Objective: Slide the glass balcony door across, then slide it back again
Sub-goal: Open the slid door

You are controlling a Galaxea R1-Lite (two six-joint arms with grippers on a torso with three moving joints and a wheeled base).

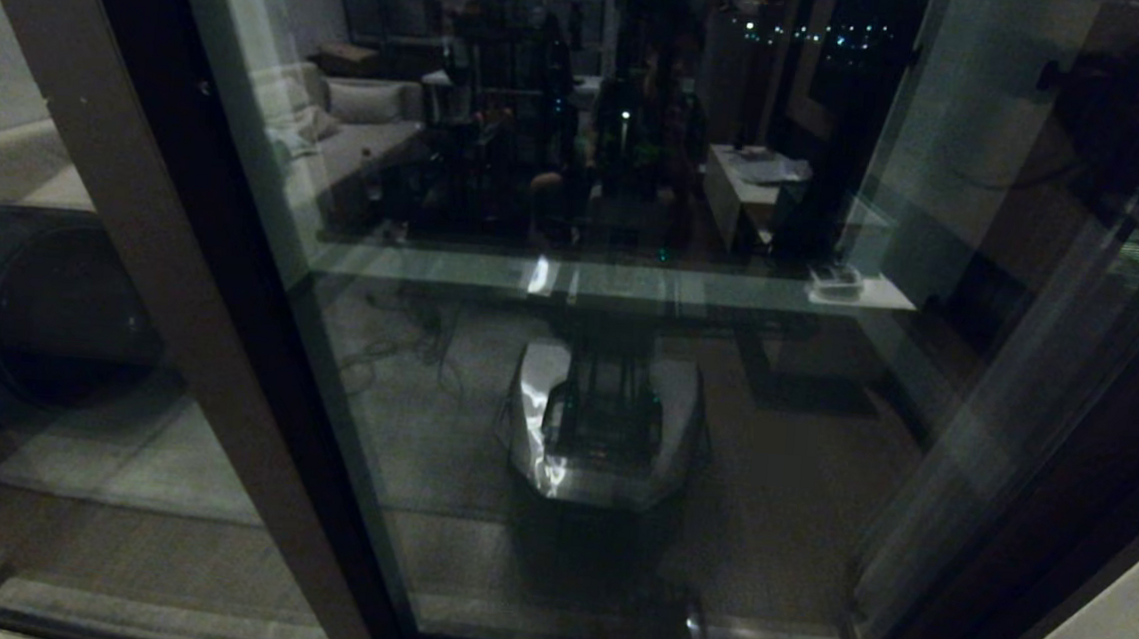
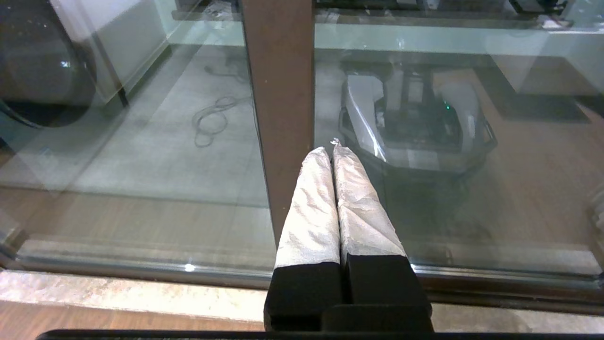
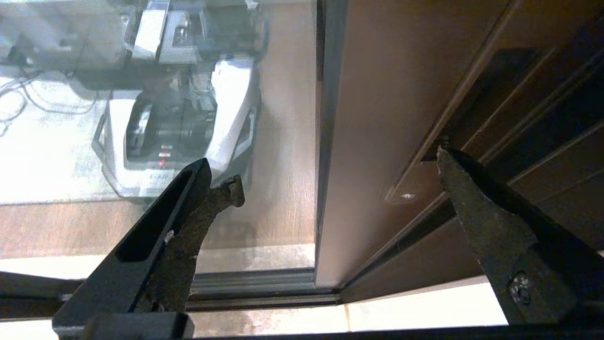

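Straight before us, the glass balcony door [image 1: 607, 362] filling our view, our right gripper [image 3: 337, 174] spread wide at its handle-side stile [image 3: 377, 141], gripping nothing, our left gripper [image 2: 332, 151] pressed shut, empty, near a brown stile [image 2: 281, 94].

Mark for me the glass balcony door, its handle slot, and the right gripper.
glass balcony door [image 3: 373, 141]: right wrist view, on its brown edge stile.
handle slot [image 3: 432, 153]: right wrist view, at the recess's lower end.
right gripper [image 3: 337, 172]: right wrist view, midway between the open fingertips.
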